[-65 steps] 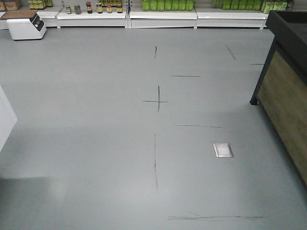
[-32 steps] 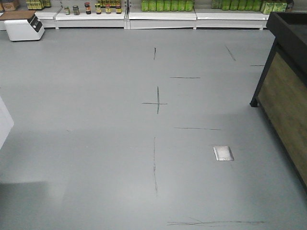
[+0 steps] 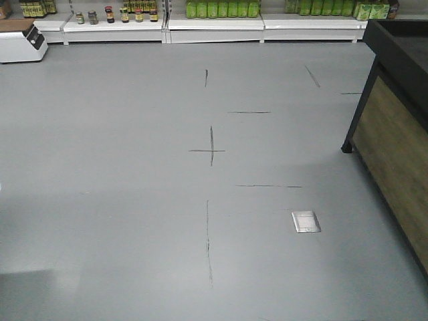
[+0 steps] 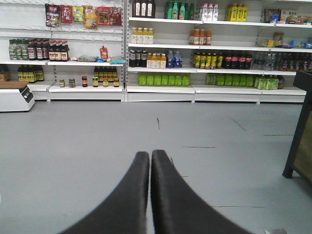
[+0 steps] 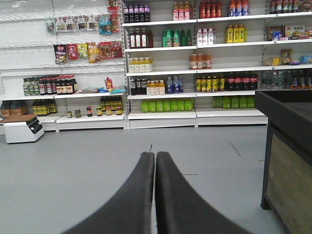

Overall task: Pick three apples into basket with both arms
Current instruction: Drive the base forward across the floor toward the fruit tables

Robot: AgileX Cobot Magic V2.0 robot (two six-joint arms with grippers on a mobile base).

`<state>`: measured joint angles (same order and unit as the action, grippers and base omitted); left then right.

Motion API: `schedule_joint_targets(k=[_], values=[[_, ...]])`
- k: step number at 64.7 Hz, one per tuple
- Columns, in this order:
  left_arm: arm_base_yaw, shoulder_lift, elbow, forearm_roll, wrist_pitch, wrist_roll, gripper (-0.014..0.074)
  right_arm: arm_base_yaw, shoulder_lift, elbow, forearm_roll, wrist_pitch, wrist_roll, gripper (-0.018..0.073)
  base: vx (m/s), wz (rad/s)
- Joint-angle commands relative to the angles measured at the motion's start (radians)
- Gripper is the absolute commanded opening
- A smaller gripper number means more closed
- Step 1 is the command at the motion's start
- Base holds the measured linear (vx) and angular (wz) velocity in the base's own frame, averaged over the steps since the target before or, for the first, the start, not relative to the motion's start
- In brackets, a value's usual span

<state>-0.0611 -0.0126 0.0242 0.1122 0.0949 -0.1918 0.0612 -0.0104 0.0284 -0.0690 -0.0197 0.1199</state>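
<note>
No apples and no basket show in any view. My left gripper (image 4: 150, 153) is shut with nothing between its black fingers, pointing level over the grey shop floor toward the shelves. My right gripper (image 5: 155, 155) is shut and empty too, facing the same shelf wall. Neither arm appears in the front-facing view.
A dark stand with a wooden side panel (image 3: 394, 134) stands at the right, also the stand (image 5: 287, 146) in the right wrist view. Stocked shelves (image 4: 195, 63) line the far wall. A white scale (image 3: 20, 43) sits at far left. A metal floor plate (image 3: 305, 221) lies ahead.
The front view has shifted: the shelves, scale and floor marks slid left and the stand came closer, so the base has been turning or moving rightward.
</note>
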Motion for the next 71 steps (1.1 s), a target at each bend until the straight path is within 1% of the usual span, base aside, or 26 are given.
schedule_joint_targets(k=[1,33,71], values=[[0.001,-0.015,0.023,-0.008,-0.076,-0.002,-0.0006,-0.001,-0.011,0.014,-0.009,-0.072,-0.002,-0.0009,0.16,-0.07],[0.001,-0.015,0.023,-0.008,-0.076,-0.002,-0.0006,-0.001,-0.011,0.014,-0.009,-0.072,-0.002,-0.0009,0.2,-0.06],[0.001,-0.015,0.023,-0.008,-0.076,-0.002,-0.0006,-0.001,-0.011,0.014,-0.009,-0.072,-0.002,-0.0009,0.23,0.0]])
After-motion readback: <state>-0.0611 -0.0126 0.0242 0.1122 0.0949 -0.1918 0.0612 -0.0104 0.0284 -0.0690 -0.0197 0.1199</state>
